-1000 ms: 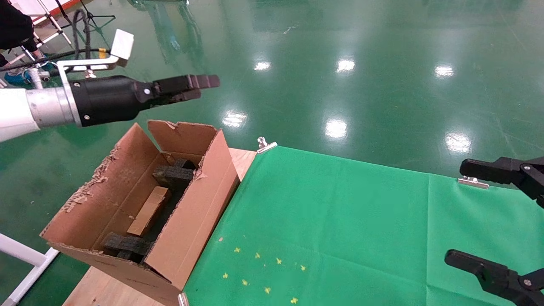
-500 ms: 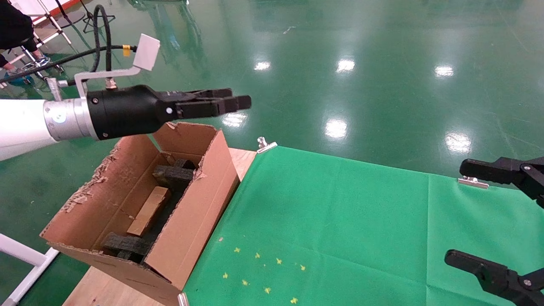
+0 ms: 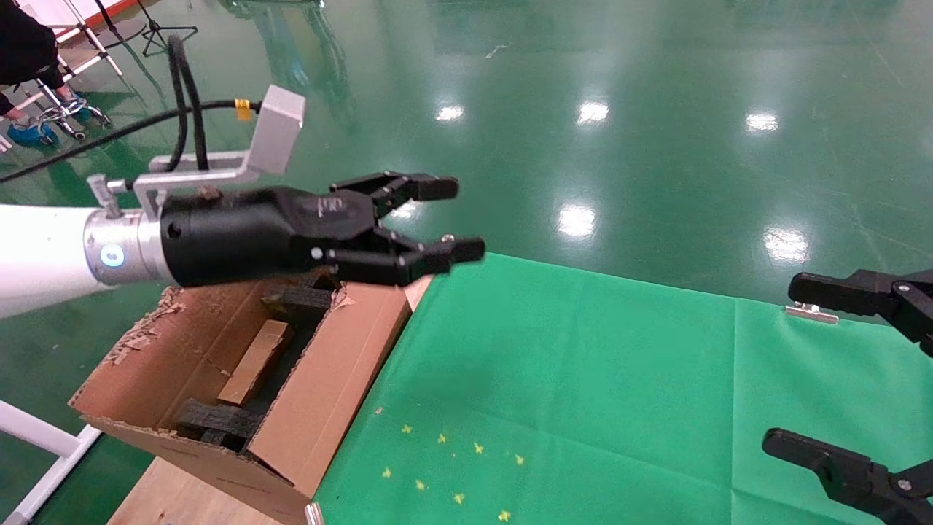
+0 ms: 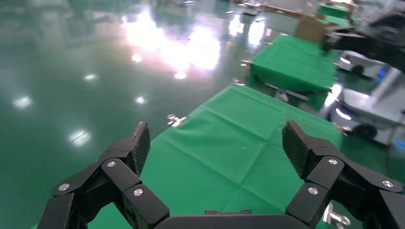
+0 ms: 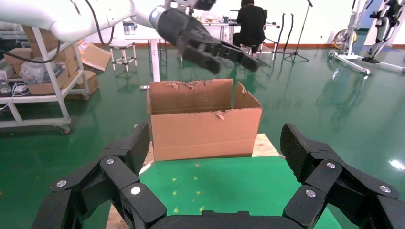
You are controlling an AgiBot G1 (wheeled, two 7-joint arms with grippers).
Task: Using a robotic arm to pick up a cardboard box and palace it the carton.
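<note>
The carton stands on the table's left end with its torn flaps up, also seen from the front in the right wrist view. The cardboard box lies inside it, between black foam pieces. My left gripper hovers open and empty above the carton's far right corner, at the edge of the green cloth; in its own wrist view the gripper has only cloth between its fingers. My right gripper is parked open at the right edge, with nothing in it.
Metal clips pin the green cloth to the wooden table. Small yellow star marks dot the cloth near the front. A white frame stands beside the table at the left. A person is at far left.
The left gripper has swung right from above the carton's far end to the cloth's edge, rolled, and stayed open. The box stays in the carton; the right arm is still.
</note>
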